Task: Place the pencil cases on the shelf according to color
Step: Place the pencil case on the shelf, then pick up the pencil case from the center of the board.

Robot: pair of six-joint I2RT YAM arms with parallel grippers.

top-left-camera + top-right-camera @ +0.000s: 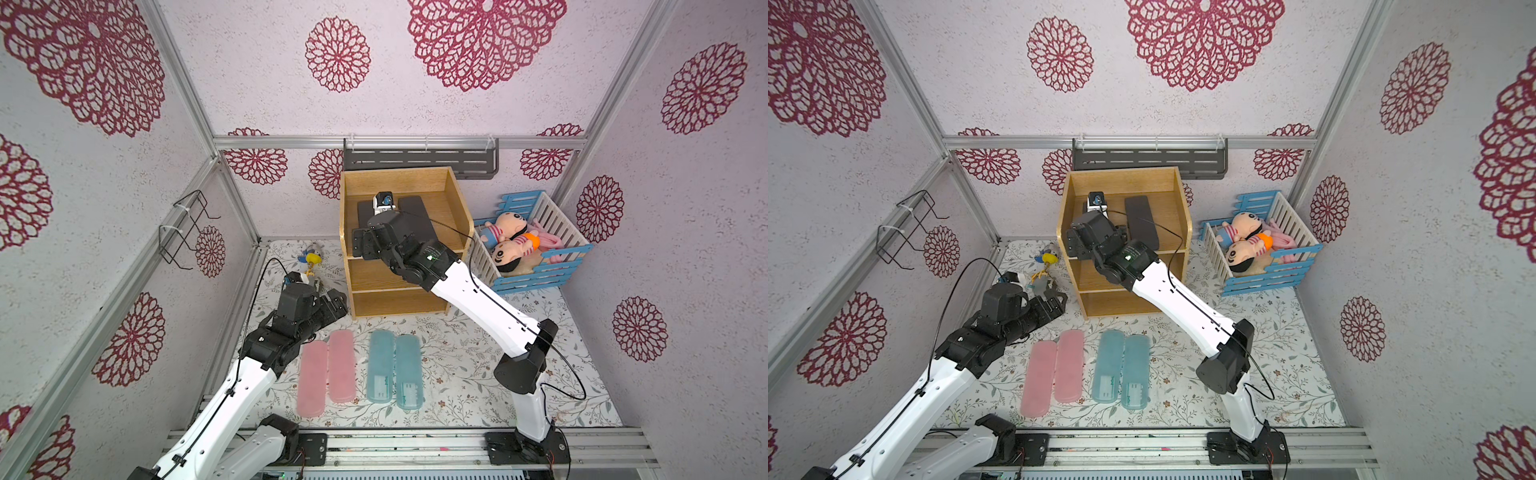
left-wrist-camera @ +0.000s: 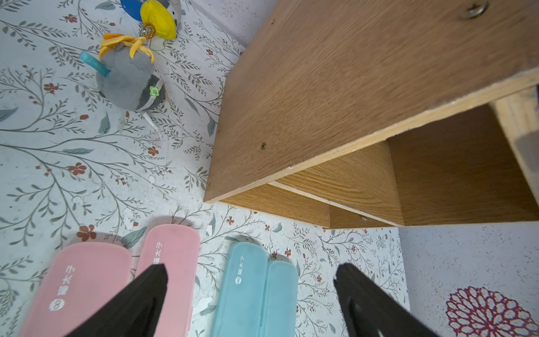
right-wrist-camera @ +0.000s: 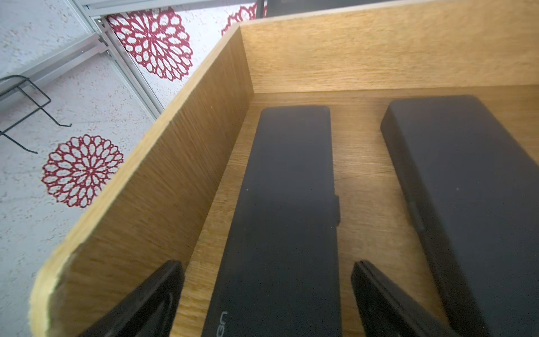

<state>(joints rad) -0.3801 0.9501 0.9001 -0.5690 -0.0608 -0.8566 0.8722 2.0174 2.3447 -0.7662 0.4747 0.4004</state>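
The light-wood shelf (image 1: 395, 183) stands at the back of the table. Two black pencil cases (image 3: 288, 204) (image 3: 466, 189) lie side by side on its top level. My right gripper (image 3: 267, 268) is open over the near end of the left black case, with a gap between each finger and the case. Two pink cases (image 1: 311, 378) (image 1: 341, 365) and two teal cases (image 1: 381, 365) (image 1: 409, 372) lie in a row on the table in front of the shelf. My left gripper (image 2: 250, 270) hangs open above the table left of the shelf (image 2: 350, 102), holding nothing.
A blue-and-white crib (image 1: 536, 274) with dolls stands right of the shelf. A dark grey slotted rack (image 1: 419, 160) hangs on the back wall. Small plush toys (image 1: 309, 259) lie left of the shelf. A black wire holder (image 1: 187, 226) is fixed to the left wall.
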